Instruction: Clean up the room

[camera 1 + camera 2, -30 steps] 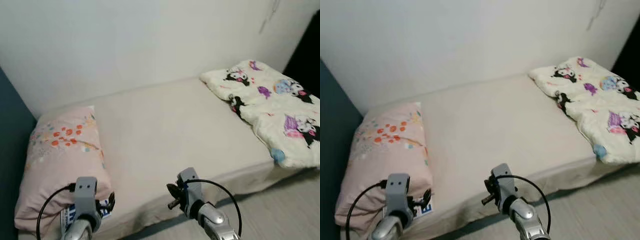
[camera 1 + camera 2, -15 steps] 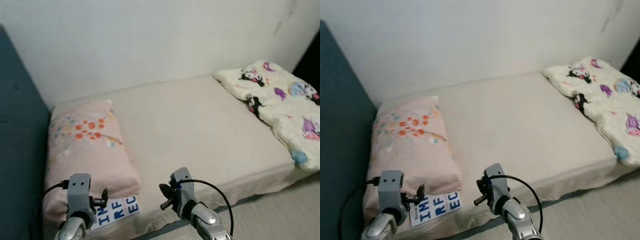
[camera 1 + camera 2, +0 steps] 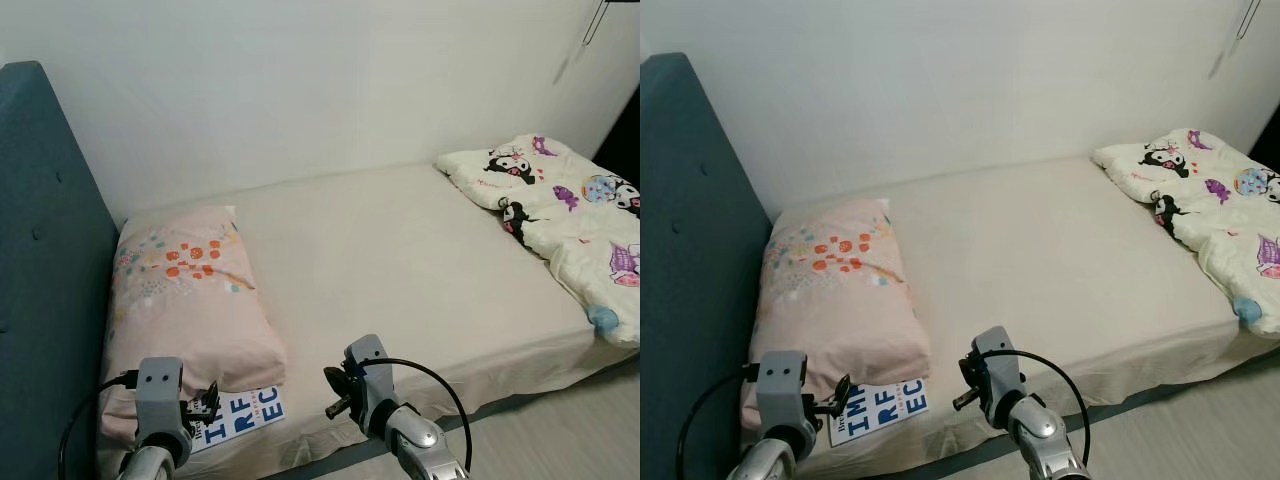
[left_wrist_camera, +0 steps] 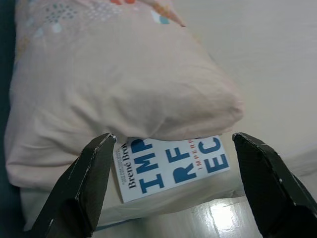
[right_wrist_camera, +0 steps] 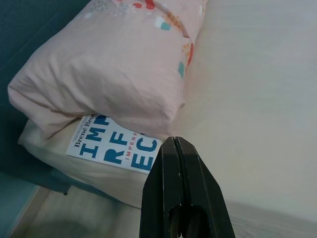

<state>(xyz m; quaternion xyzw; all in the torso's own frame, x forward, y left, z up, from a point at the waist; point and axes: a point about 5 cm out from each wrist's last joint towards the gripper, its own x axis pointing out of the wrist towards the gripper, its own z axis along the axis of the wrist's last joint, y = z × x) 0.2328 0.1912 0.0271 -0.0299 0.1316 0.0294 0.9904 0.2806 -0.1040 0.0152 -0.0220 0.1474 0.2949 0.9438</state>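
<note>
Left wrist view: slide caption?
Open left gripper faces white book with blue lettering tucked under pink floral pillow on bed.

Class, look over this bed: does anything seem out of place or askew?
Yes. A white book with blue lettering lies half tucked under the pink pillow at the near edge of the bed. The cartoon-print blanket sits bunched at the far end, not spread out.

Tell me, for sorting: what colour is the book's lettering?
Blue on white; the book shows best in the left wrist view.
</note>
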